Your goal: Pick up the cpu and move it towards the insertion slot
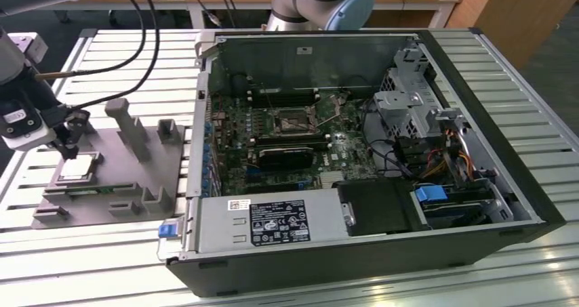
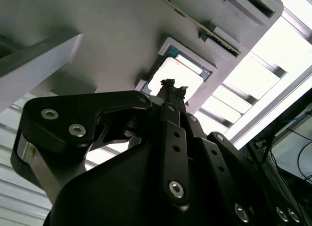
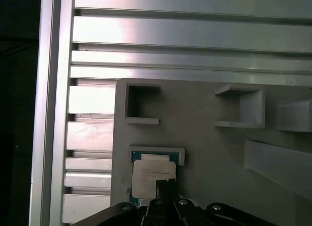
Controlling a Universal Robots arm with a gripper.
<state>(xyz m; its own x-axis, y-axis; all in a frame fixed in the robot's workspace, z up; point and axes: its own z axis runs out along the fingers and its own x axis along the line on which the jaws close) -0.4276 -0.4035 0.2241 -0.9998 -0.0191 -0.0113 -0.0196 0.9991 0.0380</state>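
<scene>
An open computer case (image 1: 362, 263) was set beside a grey fixture (image 1: 100, 207) at the exterior view's left. The gripper (image 1: 67, 150) was held just above the cpu (image 1: 78, 167) seated in that fixture, fingertips closed on nothing. The insertion slot (image 1: 294, 123) was well apart, inside the case.

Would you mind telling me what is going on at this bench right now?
The robot arm's gripper hangs just over the cpu, which lies flat in its recess on the grey holder tray at the exterior view's left. Whether it touches the chip is unclear. The insertion slot sits inside the open computer case, apart from the tray. The cpu is not yet lifted.
</scene>
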